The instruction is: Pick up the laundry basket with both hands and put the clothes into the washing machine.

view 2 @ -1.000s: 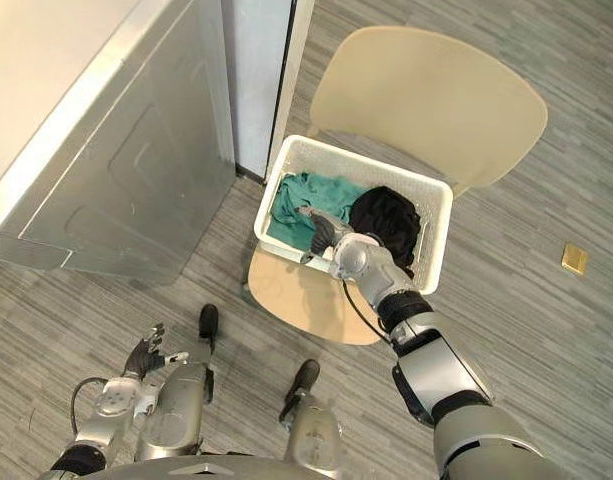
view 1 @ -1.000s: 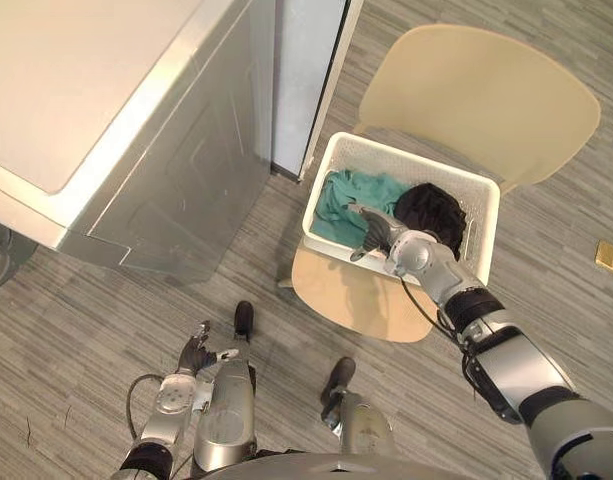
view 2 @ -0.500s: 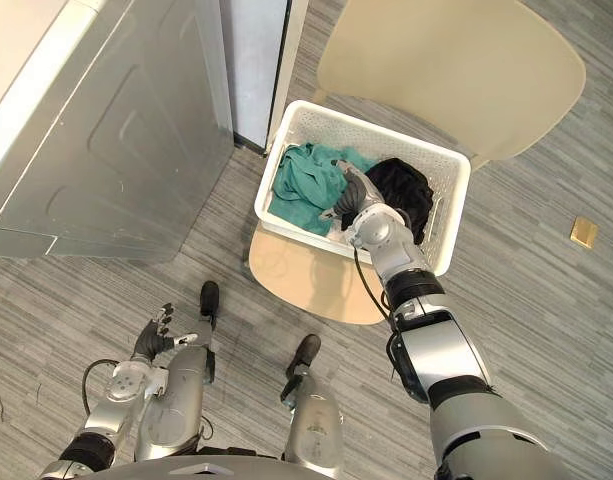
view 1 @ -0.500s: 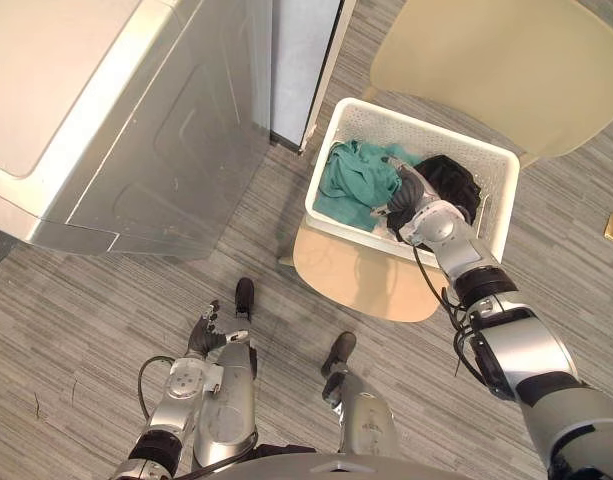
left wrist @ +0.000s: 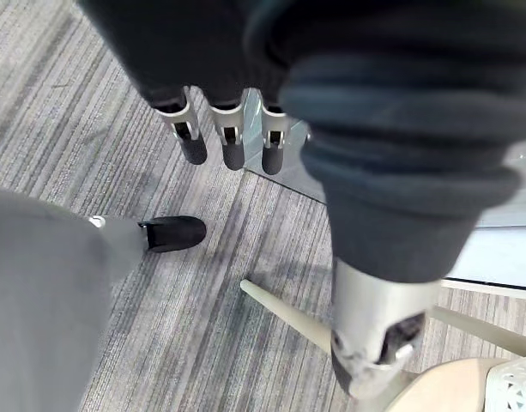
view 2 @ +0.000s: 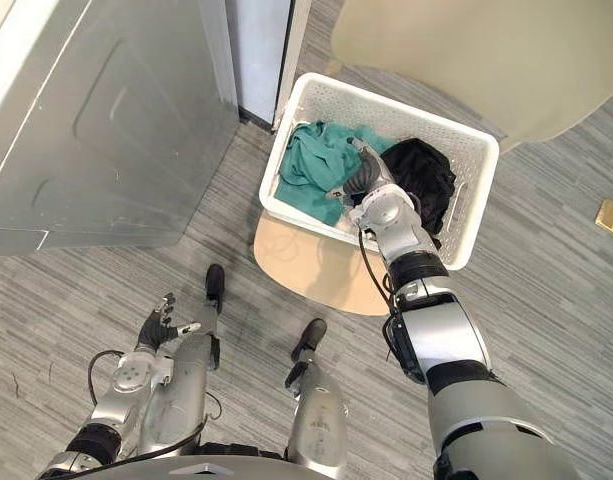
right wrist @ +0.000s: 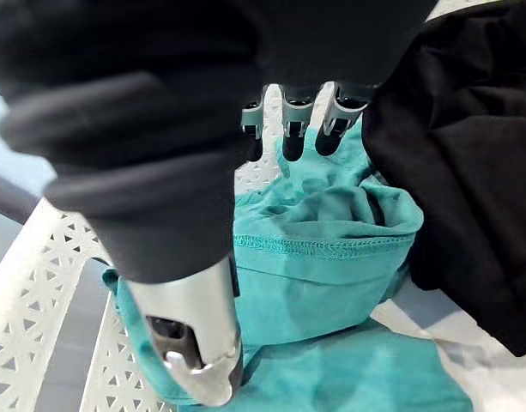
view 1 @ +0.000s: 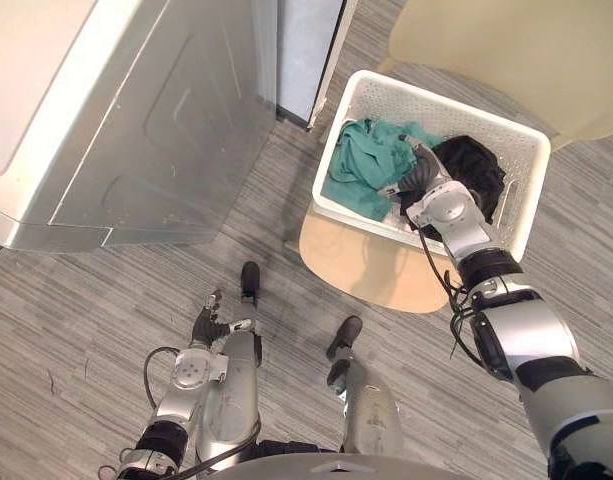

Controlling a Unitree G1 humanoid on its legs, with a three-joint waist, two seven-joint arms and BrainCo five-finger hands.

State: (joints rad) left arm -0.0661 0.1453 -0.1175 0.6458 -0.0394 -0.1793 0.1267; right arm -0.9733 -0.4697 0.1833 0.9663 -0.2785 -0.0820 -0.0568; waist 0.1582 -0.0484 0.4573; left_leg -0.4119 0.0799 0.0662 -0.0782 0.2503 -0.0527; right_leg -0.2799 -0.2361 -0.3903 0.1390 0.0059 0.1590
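A beige chair [view 1: 366,265] stands on grey striped floor [view 1: 106,290].

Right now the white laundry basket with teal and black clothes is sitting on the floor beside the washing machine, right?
No: the laundry basket sits on the chair seat, not the floor, as the left eye view shows. It does hold the teal cloth and black cloth, beside the washing machine.

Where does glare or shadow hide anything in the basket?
Left eye view: soft sheen on the side of the washing machine, the basket evenly lit. Right wrist view: the right hand blocks one side; the teal garment and black garment past it are well lit.
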